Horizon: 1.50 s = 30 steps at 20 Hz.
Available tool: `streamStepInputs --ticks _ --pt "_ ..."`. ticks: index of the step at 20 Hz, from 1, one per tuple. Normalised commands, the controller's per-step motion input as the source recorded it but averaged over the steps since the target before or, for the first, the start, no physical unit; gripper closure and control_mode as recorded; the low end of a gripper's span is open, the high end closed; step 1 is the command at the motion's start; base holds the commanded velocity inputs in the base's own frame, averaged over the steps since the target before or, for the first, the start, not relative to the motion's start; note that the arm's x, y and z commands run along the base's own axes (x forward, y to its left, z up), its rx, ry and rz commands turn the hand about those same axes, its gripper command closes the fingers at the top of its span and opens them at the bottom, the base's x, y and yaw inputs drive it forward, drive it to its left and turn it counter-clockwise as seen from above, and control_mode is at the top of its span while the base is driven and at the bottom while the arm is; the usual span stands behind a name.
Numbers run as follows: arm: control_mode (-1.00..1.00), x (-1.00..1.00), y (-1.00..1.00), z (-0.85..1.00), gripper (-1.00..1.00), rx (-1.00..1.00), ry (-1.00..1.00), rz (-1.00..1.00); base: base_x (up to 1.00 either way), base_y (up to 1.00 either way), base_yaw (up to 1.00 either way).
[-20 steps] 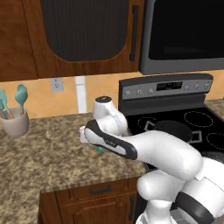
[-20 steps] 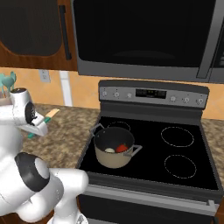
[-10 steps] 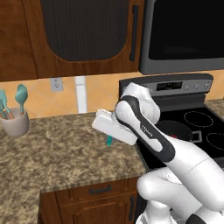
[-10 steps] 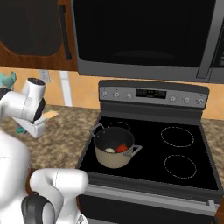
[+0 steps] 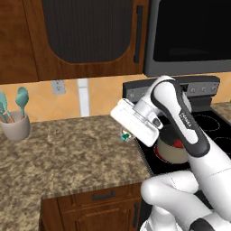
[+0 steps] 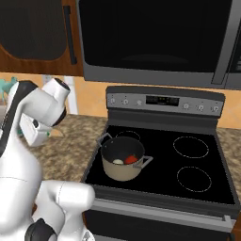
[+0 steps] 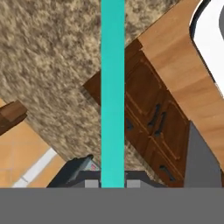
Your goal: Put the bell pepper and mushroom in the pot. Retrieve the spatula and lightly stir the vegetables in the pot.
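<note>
The hand (image 5: 127, 135) is closed tight on the teal spatula (image 7: 112, 92), above the tabletop's (image 5: 67, 153) right edge. The bell pepper (image 6: 131, 159) and mushroom (image 6: 118, 162) lie in the pot (image 6: 123, 169) on the stove.

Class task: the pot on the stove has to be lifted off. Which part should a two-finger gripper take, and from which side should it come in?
Take the pot by one of its two angular loop handles, coming down from above. The handles jut out at the rim on opposite sides, thin enough for the jaws to close on. The front-right one faces open stovetop; the round wall looks too wide to pinch.
</note>
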Motion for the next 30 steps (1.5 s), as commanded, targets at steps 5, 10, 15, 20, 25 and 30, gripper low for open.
streamStepInputs --ticks 5,10,15,20,25,30 --pt "-1.00 -0.58 -0.23 0.30 1.00 0.14 0.01 -0.31 0.00 0.00 0.00" --pt "-1.00 -0.35 -0.49 0.53 1.00 0.32 0.21 -0.30 0.00 0.00 0.00" --pt "-1.00 -0.10 -0.56 0.69 1.00 0.35 0.42 -0.24 0.00 0.00 0.00" --pt "-1.00 -0.10 -0.51 0.72 1.00 0.23 0.39 -0.24 0.00 0.00 0.00" --pt "-1.00 0.00 -0.63 0.51 1.00 0.08 0.25 -0.19 0.00 0.00 0.00" --pt "-1.00 -0.07 -0.63 0.38 1.00 0.07 0.15 -0.10 0.00 0.00 0.00"
